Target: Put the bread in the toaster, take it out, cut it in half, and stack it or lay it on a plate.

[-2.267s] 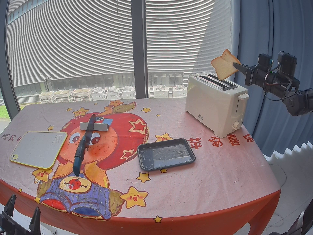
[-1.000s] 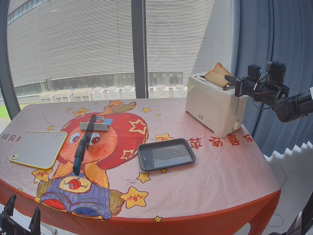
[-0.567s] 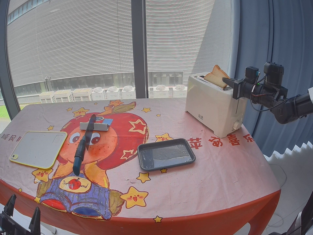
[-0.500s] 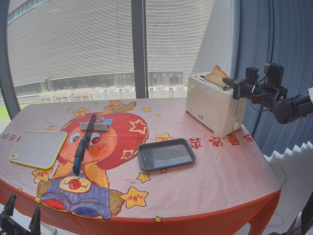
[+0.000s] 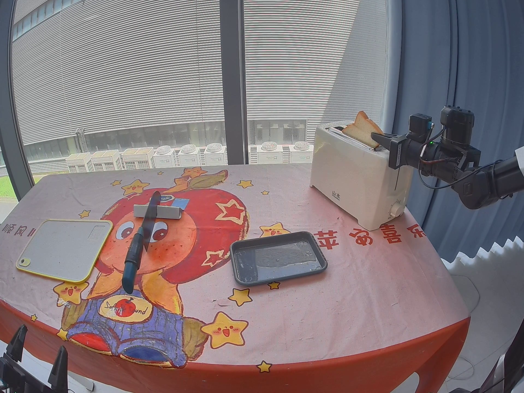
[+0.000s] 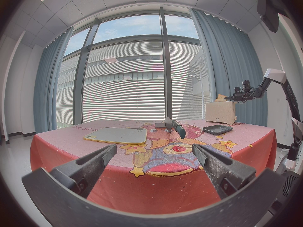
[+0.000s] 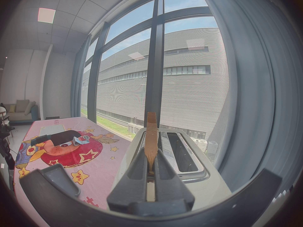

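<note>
The slice of bread [image 5: 362,127] stands tilted with its lower part in a slot of the cream toaster [image 5: 355,176] at the table's far right. My right gripper [image 5: 376,136] is shut on the bread's upper right edge, just above the toaster's top. In the right wrist view the bread [image 7: 151,133] shows edge-on between the fingers of the right gripper [image 7: 151,161], over one slot of the toaster [image 7: 186,161]; the other slot is empty. My left gripper [image 6: 154,161] is held open just off the table's near left edge [image 5: 34,356], holding nothing.
A dark rectangular tray [image 5: 278,257] lies mid-table in front of the toaster. A blue-handled knife [image 5: 139,241] leans on a small grey rest [image 5: 157,211] left of centre. A white cutting board [image 5: 64,248] with a yellow rim lies at the left. A blue curtain hangs behind the right arm.
My right gripper has come down and a little left with the bread, from above the toaster into its slot. Over the last half second it has sunk only slightly.
</note>
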Controlling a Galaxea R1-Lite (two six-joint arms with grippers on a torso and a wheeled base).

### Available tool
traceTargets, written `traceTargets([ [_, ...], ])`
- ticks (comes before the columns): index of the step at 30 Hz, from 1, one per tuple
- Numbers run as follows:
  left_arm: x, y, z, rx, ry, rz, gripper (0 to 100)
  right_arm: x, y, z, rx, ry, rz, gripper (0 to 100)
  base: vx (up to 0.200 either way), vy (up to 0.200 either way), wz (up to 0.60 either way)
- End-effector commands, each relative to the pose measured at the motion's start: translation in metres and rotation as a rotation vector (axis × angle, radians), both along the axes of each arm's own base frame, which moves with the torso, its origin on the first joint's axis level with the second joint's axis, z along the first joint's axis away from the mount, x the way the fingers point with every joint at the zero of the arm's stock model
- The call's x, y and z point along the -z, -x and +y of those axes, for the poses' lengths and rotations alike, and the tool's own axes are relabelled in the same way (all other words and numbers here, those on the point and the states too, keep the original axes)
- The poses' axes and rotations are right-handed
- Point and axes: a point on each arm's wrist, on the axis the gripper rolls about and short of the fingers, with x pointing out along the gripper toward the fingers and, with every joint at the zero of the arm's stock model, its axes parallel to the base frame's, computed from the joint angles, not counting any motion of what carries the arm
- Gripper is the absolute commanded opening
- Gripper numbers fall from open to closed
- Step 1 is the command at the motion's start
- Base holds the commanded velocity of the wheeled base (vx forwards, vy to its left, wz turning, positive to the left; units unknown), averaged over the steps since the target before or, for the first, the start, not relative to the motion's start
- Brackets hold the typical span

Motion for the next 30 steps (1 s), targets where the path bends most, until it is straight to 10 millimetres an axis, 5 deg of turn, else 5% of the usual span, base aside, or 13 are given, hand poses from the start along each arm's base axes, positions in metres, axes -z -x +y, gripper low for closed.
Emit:
traceTargets([
  [1,0.004,-0.001,0.0,0.001,0.0,0.017,100,0.001,0.001,0.0,0.0,0.003,0.002,100,0.0,0.0,0.0],
  [22,0.004,-0.001,0.0,-0.001,0.0,0.017,100,-0.008,0.006,0.0,0.006,-0.011,-0.035,100,0.0,0.0,0.0],
  [30,0.004,-0.001,0.0,-0.001,0.0,0.017,100,-0.02,0.025,-0.002,0.004,-0.02,-0.047,100,0.0,0.0,0.0],
])
